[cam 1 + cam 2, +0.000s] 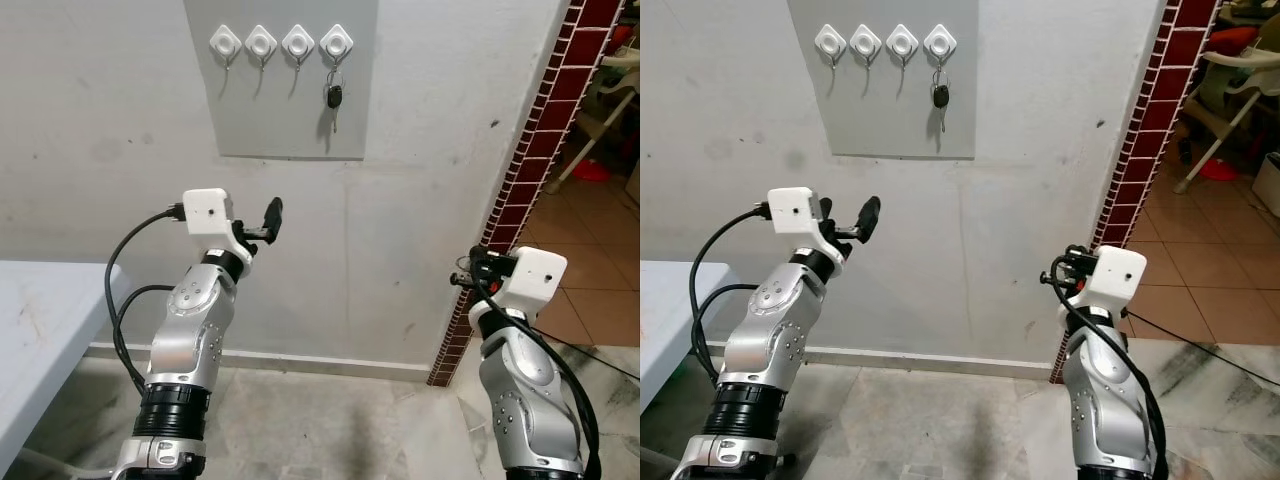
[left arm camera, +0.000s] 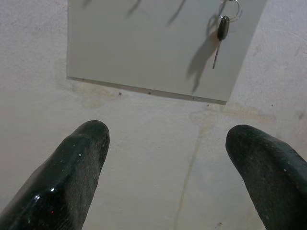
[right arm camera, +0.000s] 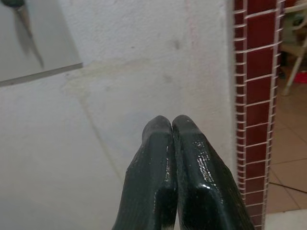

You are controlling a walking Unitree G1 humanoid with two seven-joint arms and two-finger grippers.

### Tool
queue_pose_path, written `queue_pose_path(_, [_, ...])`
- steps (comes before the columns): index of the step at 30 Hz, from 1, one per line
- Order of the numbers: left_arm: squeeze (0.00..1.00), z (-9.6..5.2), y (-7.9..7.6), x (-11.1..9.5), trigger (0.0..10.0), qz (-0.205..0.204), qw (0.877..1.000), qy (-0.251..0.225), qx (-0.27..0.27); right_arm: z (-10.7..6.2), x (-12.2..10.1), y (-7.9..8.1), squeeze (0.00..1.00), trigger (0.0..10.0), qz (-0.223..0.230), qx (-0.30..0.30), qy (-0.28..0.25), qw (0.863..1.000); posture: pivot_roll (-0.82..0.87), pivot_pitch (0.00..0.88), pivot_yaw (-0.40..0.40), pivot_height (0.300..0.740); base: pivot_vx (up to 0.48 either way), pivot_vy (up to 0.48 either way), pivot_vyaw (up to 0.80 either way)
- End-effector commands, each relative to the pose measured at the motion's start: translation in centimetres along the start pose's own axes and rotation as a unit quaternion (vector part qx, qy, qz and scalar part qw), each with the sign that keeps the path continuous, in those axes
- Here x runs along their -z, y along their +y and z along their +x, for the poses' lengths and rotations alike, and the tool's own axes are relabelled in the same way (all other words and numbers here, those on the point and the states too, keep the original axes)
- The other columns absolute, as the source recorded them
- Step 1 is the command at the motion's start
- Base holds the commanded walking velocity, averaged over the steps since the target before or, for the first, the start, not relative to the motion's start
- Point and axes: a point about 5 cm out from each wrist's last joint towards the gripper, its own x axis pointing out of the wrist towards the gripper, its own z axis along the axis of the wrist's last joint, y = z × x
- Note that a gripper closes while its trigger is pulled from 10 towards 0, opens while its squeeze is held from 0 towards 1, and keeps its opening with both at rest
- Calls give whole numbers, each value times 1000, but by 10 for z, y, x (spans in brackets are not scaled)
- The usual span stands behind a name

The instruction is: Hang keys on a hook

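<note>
The keys (image 1: 334, 96) already hang from the hook (image 1: 336, 43) at the grey panel's (image 1: 280, 120) right edge, with the left hand (image 2: 165, 158) wide and empty and the right hand (image 3: 171, 125) pressed closed on nothing, so the task looks finished.

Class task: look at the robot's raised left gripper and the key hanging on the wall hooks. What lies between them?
Nothing but bare wall and the grey panel. The left wrist view shows the left gripper open, with clear wall up to the key.

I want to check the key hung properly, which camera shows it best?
The left eye view: the key hangs from the rightmost hook in full. The right eye view shows the same. The left wrist view shows the key closer, hook cropped. The right wrist view catches only its tip.
</note>
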Motion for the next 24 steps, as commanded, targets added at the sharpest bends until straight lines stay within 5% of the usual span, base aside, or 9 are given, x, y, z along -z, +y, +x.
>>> queue_pose_path(1, [0, 1, 3, 0, 10000, -3, 1000, 7, -5, 0, -10, 6, 0, 10000, 3, -18, -16, 1000, 101, 0, 36, 740, 0, 480, 0])
queue_pose_path(17, [0, 1, 2, 7, 10000, -2, 999, 32, 11, -1, -12, 11, 0, 10000, -16, -42, -14, 999, 94, 0, 11, 740, 0, 480, 0])
queue_pose_path(24, [0, 2, -2, 8, 10000, -8, 999, 31, -5, -3, -11, 14, 0, 10000, -15, -48, -15, 999, 90, 0, 13, 740, 0, 0, 0])
